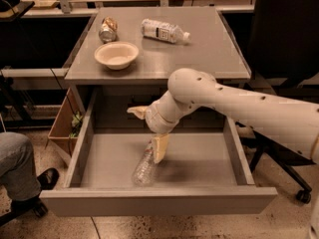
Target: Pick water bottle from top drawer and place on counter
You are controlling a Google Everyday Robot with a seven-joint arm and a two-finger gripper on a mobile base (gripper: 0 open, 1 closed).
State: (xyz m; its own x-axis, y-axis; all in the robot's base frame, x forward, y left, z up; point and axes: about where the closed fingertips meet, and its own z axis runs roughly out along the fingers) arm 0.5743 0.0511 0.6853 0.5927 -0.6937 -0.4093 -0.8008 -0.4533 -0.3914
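The water bottle [144,166] lies on its side on the floor of the open top drawer [159,201], left of the middle, with its neck end pointing toward the back. My gripper [159,147] hangs from the white arm [234,103] and sits right over the bottle's neck end, touching or almost touching it. The neck, cap and part of the label band are hidden behind the gripper. The counter [214,54] is the grey top just behind and above the drawer.
On the counter stand a cream bowl [116,55], a metal can [107,29] and a second bottle with a wide white label [164,30]. A cardboard box [62,127] and a person's leg [15,169] are at the left. A chair base [298,193] stands at the right.
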